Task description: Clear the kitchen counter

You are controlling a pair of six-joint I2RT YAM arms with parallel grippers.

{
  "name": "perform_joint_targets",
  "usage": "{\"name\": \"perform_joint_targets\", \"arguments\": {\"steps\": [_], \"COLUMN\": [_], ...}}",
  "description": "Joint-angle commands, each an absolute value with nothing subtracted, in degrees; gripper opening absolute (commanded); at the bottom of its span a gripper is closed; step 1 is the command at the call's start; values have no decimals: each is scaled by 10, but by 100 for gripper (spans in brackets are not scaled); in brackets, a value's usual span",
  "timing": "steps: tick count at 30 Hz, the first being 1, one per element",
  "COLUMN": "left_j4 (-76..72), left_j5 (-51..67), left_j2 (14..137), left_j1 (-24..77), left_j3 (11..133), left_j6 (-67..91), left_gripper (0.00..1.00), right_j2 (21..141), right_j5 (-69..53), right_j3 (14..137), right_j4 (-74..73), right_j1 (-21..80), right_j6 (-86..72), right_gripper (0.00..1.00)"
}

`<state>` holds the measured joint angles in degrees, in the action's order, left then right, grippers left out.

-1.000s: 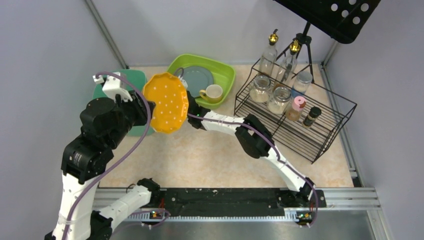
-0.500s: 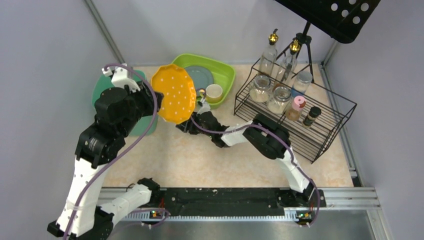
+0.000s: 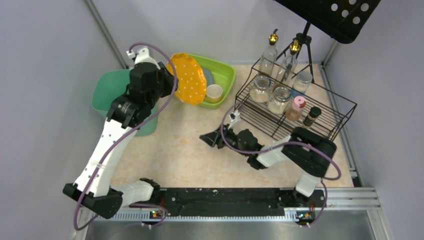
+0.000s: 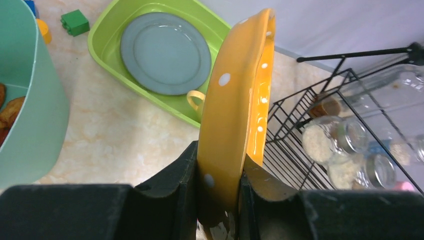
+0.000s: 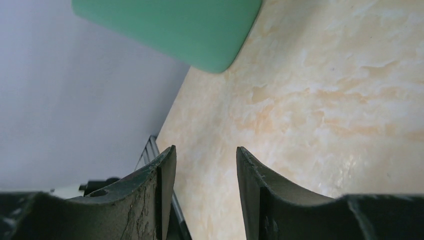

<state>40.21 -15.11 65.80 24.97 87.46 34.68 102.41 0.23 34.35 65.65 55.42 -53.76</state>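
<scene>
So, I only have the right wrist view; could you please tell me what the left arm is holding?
Observer: The left gripper is shut on an orange dotted plate, held on edge.
Operator: Where is the plate now?
Observer: In the top view it overlaps the left side of the green tub.
Operator: Is anything in the tub?
Observer: A grey plate and a cream cup.
</scene>
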Motion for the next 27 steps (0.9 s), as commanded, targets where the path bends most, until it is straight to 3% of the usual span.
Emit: {"name": "perform_joint_targets", "arguments": {"steps": [1,10,22,27], "left_j4": [277,241,181,180], "left_j5": [-192,-90,-3,28], "left_j2": [695,850,1073,1189], "left_j1": [245,146,83,82], "left_j3": [953,1018,1124,1208], "left_j6": [386,468,571,610], "left_gripper": [0,0,0,0], "right_j2": [910,662,240,136], "right_j5": [-4,77,113,127], "right_j3": [273,202,135,133], "right_j4": [701,482,124,15], "right_j1": [589,704,724,725], "right_j6": [-495,-371,-352,-356], "right_gripper": [47,47,47,47]}}
